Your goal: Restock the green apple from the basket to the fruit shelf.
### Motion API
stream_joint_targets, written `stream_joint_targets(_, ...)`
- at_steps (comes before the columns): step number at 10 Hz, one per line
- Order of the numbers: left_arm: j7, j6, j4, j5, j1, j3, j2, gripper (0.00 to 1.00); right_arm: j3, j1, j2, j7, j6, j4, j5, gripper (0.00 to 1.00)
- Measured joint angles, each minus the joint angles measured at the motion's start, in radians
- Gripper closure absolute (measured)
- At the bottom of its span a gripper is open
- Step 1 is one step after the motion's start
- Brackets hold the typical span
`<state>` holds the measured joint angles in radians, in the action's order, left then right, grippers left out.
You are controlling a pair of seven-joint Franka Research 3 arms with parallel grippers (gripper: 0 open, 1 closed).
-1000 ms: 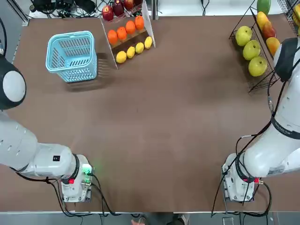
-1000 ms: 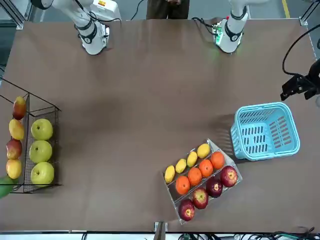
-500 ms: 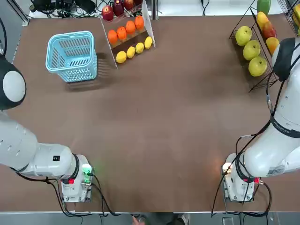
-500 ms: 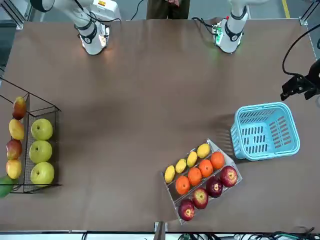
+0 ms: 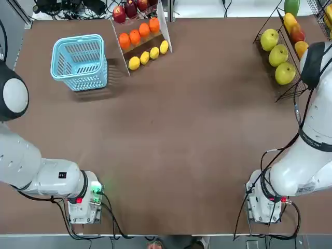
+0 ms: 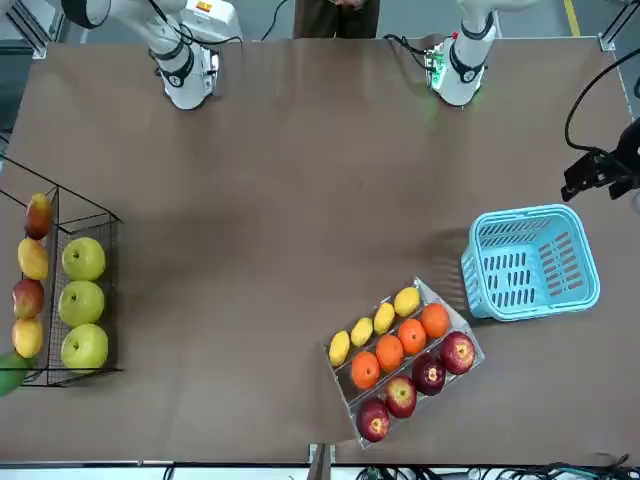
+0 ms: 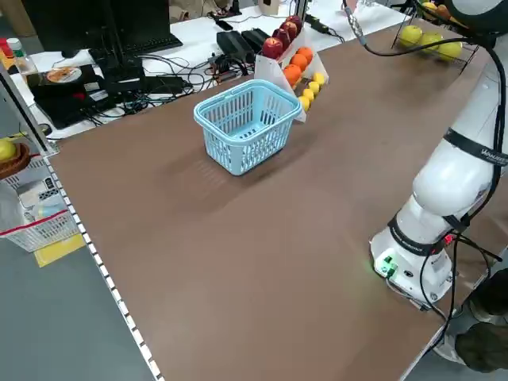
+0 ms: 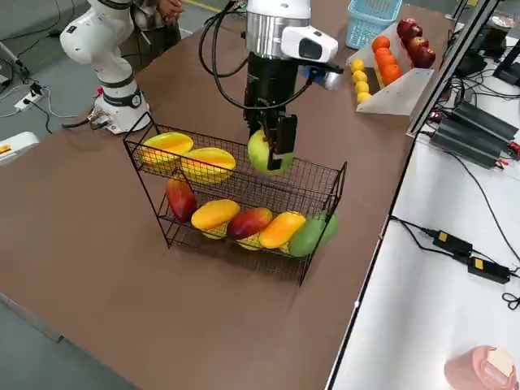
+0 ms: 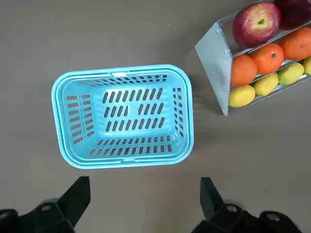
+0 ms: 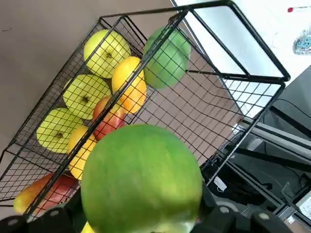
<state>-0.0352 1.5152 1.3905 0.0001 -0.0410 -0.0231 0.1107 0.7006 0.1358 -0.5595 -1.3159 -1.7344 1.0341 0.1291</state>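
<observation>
My right gripper (image 8: 275,153) is shut on a green apple (image 8: 262,153) and holds it just above the top tier of the black wire fruit shelf (image 8: 244,188). In the right wrist view the green apple (image 10: 141,177) fills the space between the fingers. Three more yellow-green apples (image 5: 278,54) lie on the shelf. The light blue basket (image 5: 78,39) stands at the far left with nothing in it. My left gripper (image 9: 146,182) hovers open beside the basket (image 9: 121,73), holding nothing.
A white stepped stand (image 5: 167,23) with red apples, oranges and lemons stands right of the basket. The shelf's lower tier (image 8: 244,223) holds mangoes. Cables and power bricks (image 8: 463,130) lie on the white bench beyond the shelf. A person (image 6: 335,15) stands behind the arm bases.
The right arm has shifted slightly by the fruit shelf with the apple still held. The left arm and the basket have not moved.
</observation>
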Motion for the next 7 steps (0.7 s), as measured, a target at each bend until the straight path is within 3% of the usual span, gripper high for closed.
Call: stream_joint_targets(7, 0.0, 0.002, 0.0, 0.0, 0.0, 0.0, 0.0, 0.0, -0.002, 0.001, -0.017, 0.024, -0.004, 0.0, 0.0, 0.11)
